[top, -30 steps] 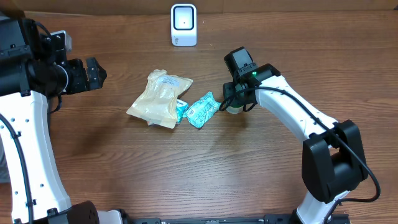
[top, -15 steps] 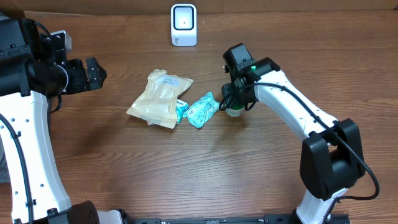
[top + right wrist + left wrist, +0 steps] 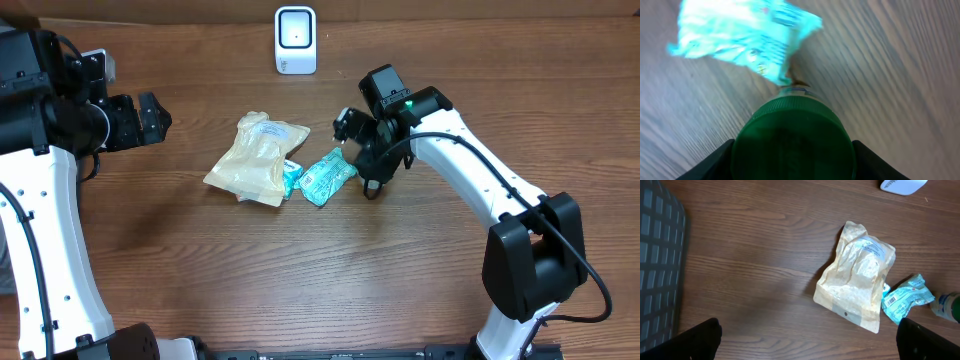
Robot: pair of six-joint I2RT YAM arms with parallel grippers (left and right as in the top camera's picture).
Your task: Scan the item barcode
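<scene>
Brown wood table [image 3: 300, 280], plain backdrop.

Bottle [image 3: 792, 140] w/ green cap sits centre-right of the overhead view, just right of the teal packet [image 3: 327, 176]. It's mostly hidden under the arm there. Wrist cam looks straight down on the cap, which fills the bottom centre. R gripper [image 3: 362, 152] is clamped on the bottle, fingers [image 3: 710, 165] partway closed and tight against both sides of the cap. Can't tell if the bottle is resting on the table or lifted.

Packet corner runs right up to the bottle's base; contact unclear. Barcode label on the packet faces up in the L wrist view. Tan pouch [image 3: 258, 158] lies just left of the packet, edges overlapping slightly.

White scanner [image 3: 296, 40] stands top centre, well apart from the bottle and from both bags.

L gripper [image 3: 158, 117] is at upper left, spread wide w/ nothing in it, well clear of the pouch.
</scene>
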